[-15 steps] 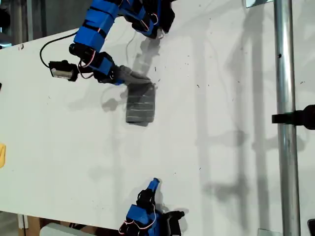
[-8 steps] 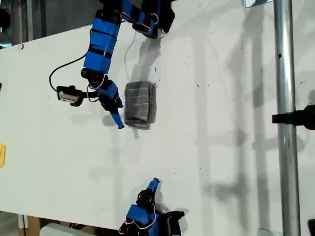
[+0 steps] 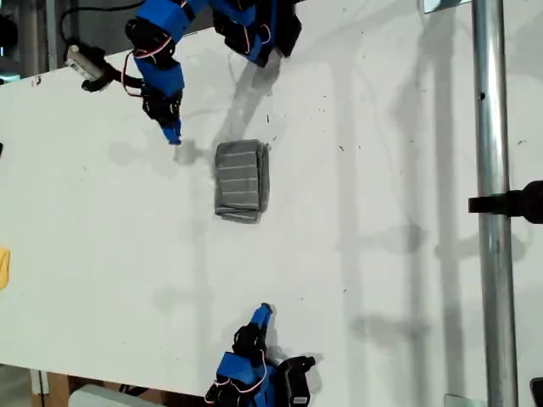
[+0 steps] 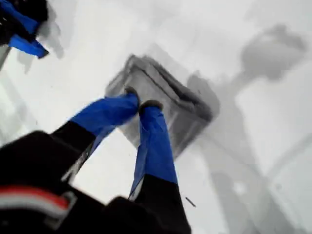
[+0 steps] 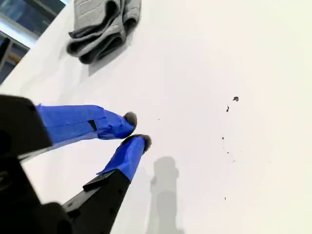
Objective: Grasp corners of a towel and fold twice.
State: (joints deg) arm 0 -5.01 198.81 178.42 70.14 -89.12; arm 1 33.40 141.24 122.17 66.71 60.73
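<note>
The grey striped towel (image 3: 242, 181) lies folded into a small thick rectangle on the white table (image 3: 382, 254), with nothing touching it. My first gripper (image 3: 172, 136) hangs above the table toward the exterior view's upper left of the towel, shut and empty. In the first wrist view its fingertips (image 4: 140, 103) meet above the towel (image 4: 183, 107). My second gripper (image 3: 265, 310) rests low near the table edge at the exterior view's bottom, shut, holding nothing (image 5: 137, 129). The towel (image 5: 100, 27) is well away from it. The towel's corners are tucked into the folds.
A small yellow object (image 3: 3, 267) sits at the exterior view's left edge. A metal pole (image 3: 492, 203) with a black clamp (image 3: 509, 202) runs down the exterior view's right side. The second gripper (image 4: 27, 44) shows in the first wrist view.
My first gripper was at the towel's corner, then came off it and swung up toward the exterior view's upper left. The towel stays folded. The second arm barely moved.
</note>
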